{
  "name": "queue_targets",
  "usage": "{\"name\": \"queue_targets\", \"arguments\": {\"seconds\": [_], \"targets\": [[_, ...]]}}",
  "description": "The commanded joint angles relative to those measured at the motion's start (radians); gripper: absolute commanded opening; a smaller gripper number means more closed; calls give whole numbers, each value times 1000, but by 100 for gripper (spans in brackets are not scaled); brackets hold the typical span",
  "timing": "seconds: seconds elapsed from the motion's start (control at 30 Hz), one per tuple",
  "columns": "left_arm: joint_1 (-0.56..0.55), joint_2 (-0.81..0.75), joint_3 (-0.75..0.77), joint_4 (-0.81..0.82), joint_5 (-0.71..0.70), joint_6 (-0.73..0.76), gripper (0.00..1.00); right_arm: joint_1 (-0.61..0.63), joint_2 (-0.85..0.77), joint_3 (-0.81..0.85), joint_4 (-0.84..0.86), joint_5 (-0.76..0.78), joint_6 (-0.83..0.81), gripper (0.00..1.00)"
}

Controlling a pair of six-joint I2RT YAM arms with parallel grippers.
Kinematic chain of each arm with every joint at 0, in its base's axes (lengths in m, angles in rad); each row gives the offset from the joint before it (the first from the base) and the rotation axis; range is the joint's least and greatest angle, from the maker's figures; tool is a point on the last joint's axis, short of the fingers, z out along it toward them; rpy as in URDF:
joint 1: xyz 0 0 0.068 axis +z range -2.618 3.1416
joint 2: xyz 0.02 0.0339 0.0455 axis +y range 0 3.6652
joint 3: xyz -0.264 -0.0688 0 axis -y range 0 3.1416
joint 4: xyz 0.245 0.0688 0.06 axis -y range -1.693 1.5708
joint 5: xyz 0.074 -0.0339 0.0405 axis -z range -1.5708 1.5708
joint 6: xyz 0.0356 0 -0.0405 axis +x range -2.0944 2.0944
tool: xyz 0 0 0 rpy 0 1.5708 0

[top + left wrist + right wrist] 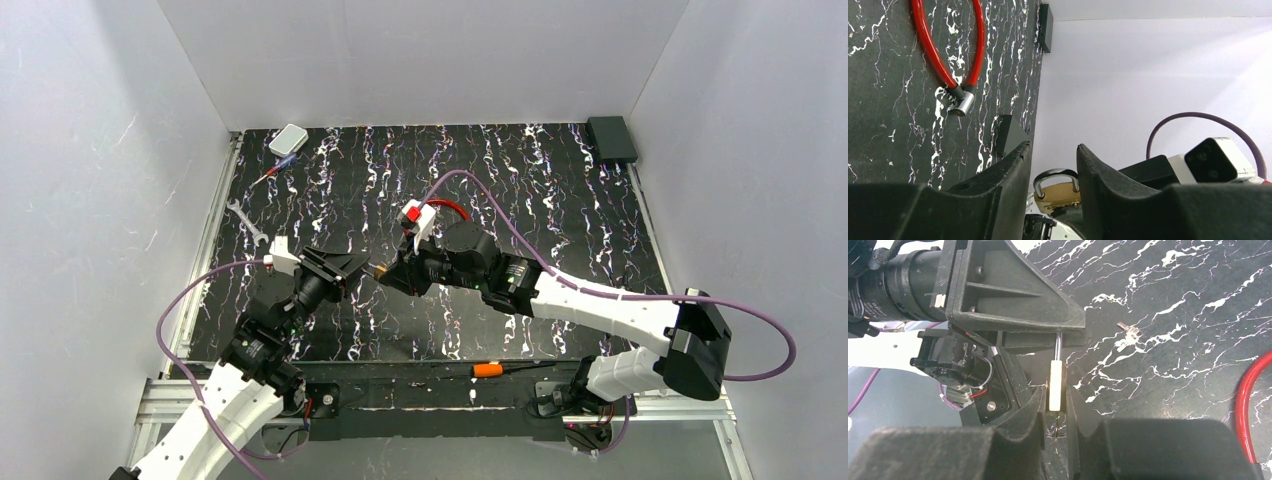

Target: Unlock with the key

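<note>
Between the arms at mid-table, the brass padlock (pixel 1055 390) shows its shackle between the fingers of the left gripper (pixel 1053 146); those fingers merely flank the shackle, and whether they are moving cannot be told; the right gripper (pixel 1055 400) is clamped on the padlock's body; the key (pixel 1129 330) lies flat on the mat (pixel 1188 300), apart from both grippers, on their far side toward the red cable lock (pixel 960 101); far left, a small grey case (pixel 288 140) sits closed, contents hidden.
</note>
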Motion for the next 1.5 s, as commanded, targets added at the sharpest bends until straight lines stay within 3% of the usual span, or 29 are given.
{"name": "queue_targets", "arguments": {"seconds": [0.0,0.2,0.53,0.83,1.2,1.47], "targets": [[-1,30,21,-10,-7,24,36,2,-4,37,154,-45,15,1],[-1,31,36,-57,-7,43,35,2,26,45,161,-47,15,1],[-1,86,123,-274,-10,122,20,3,86,74,78,-30,-33,1],[-1,96,128,-301,22,116,20,2,104,67,18,20,-94,1],[-1,77,156,-329,8,103,29,4,125,24,14,39,-98,1],[-1,75,179,-336,20,100,46,4,161,20,17,39,-99,1]]}}
